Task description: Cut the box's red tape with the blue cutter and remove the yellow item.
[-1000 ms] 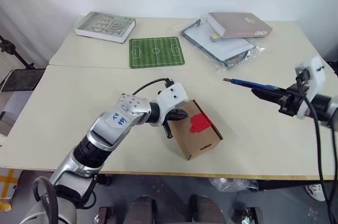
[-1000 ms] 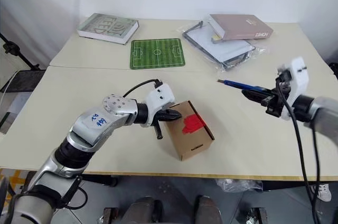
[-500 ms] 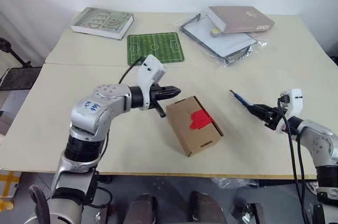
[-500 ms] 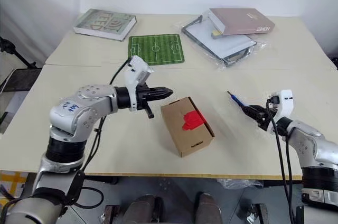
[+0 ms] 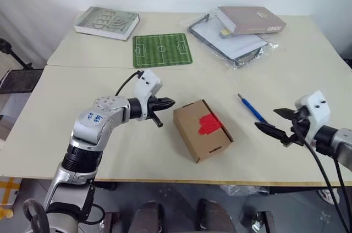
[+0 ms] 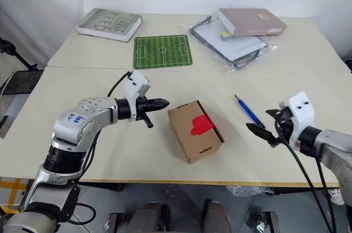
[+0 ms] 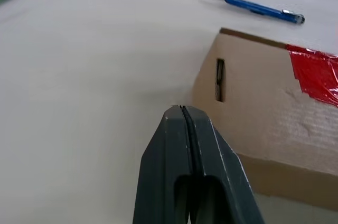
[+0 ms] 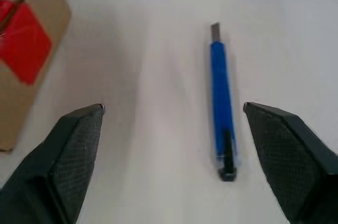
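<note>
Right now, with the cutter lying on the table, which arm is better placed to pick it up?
The right. Its gripper is open and close to the blue cutter, which lies free on the table. The left gripper is shut, on the far side of the box from it.

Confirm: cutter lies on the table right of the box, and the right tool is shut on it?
Not quite. The right tool is open and holds nothing; the cutter lies free on the table right of the box, as the right wrist view shows.
</note>
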Robot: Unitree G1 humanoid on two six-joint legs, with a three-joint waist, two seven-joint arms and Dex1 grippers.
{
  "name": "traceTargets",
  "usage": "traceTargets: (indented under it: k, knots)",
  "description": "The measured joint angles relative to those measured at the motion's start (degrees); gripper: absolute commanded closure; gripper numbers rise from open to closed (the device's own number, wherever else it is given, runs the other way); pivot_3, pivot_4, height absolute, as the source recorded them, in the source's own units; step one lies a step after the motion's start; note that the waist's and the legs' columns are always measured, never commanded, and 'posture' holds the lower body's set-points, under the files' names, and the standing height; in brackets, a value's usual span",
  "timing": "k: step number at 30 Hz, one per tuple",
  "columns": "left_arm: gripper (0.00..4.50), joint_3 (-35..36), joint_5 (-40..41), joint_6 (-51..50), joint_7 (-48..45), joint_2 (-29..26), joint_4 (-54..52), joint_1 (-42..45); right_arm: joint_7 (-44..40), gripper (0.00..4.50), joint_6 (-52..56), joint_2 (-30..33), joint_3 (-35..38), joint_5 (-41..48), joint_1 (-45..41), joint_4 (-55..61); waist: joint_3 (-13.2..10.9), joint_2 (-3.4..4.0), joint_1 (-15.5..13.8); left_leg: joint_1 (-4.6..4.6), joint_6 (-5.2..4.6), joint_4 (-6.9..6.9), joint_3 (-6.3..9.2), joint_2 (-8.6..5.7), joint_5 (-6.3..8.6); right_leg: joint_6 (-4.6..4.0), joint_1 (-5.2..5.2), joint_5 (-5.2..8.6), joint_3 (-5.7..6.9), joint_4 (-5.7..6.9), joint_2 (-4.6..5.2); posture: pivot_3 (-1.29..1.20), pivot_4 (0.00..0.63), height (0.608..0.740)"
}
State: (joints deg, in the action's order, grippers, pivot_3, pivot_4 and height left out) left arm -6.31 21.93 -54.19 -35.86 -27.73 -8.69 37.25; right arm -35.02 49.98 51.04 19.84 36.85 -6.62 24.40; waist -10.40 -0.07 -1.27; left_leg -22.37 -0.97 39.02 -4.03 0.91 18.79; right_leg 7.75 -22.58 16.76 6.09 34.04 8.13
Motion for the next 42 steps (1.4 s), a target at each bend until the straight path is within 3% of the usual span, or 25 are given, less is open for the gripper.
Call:
traceTargets:
  k: [5,9,14,19,30,42]
  knots:
    - [4.50,1.7,3.1,-6.6,-3.1,-6.6,-2.4,-6.5,1.4,3.08,1.5,-2.3,-9.2,-1.3,-10.4,-0.4,0.0,-0.03,0.6,0.05,0.02,-0.02,0.01,0.11,-0.01,-0.09,-0.04,0.05,-0.01,0.09,-0.11,0.00,0.150,0.740]
    - [4.50,2.6,7.0,-11.3,-4.7,-7.4,-6.5,-11.0,-0.1,4.46,1.2,-3.1,-18.2,-4.9,-16.4,-4.9,-0.1,-0.09,-0.3,-0.06,0.02,0.03,0.13,0.06,-0.01,-0.08,-0.05,0.05,0.02,0.07,0.03,0.00,0.150,0.740]
    - [4.50,3.4,9.1,-13.0,-1.2,-0.9,-11.0,-13.0,-6.9,4.49,-1.4,-3.1,-28.5,-10.3,-21.6,-11.8,-0.1,-0.10,-0.4,-0.13,-0.10,0.06,0.11,-0.14,0.00,0.15,-0.01,-0.08,0.05,-0.01,0.30,0.00,0.150,0.740]
    - [4.50,5.9,9.3,-12.4,5.4,5.9,-11.5,-12.9,-12.2,4.49,-2.4,-3.1,-30.9,-11.4,-23.1,-11.4,-0.1,-0.10,-0.2,-0.11,-0.11,0.07,0.10,-0.19,-0.02,0.19,-0.01,-0.10,0.13,-0.01,0.22,0.00,0.150,0.740]
    - [4.50,7.2,6.6,-6.4,9.6,7.5,-5.8,-10.0,-13.3,4.49,2.8,-5.9,-30.8,-9.8,-24.3,-6.3,-0.1,-0.11,-0.3,-0.07,-0.09,0.10,0.06,-0.23,-0.03,0.19,0.01,-0.10,0.09,0.02,0.24,0.00,0.150,0.740]
    - [4.50,3.4,5.4,-4.2,8.3,7.1,-3.8,-8.6,-11.5,4.49,2.9,-5.3,-30.7,-13.5,-24.3,-6.2,-0.1,-0.11,-0.2,-0.06,-0.09,0.10,0.05,-0.22,-0.03,0.19,0.00,-0.10,0.09,0.05,0.23,0.00,0.150,0.740]
